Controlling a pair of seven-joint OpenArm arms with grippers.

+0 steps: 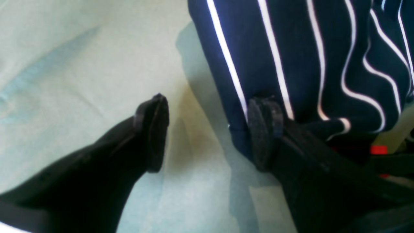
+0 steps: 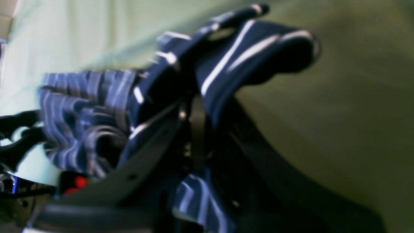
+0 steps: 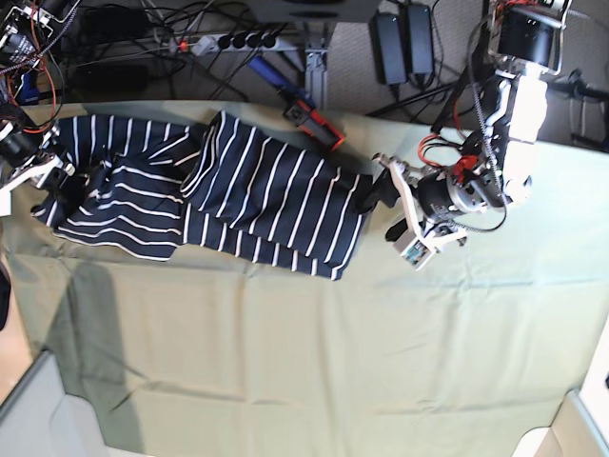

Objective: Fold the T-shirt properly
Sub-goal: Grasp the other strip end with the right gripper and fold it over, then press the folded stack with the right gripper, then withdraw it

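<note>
The navy T-shirt with white stripes lies crumpled across the far half of the olive-green cloth. My left gripper is open at the shirt's right edge. In the left wrist view the left gripper has one finger against the shirt and the other finger over bare cloth. My right gripper is at the shirt's left end. In the blurred right wrist view the right gripper is shut on bunched striped fabric.
A red and black tool lies at the cloth's far edge. A power strip and cables lie on the floor behind. Grey corners show at the lower left and lower right.
</note>
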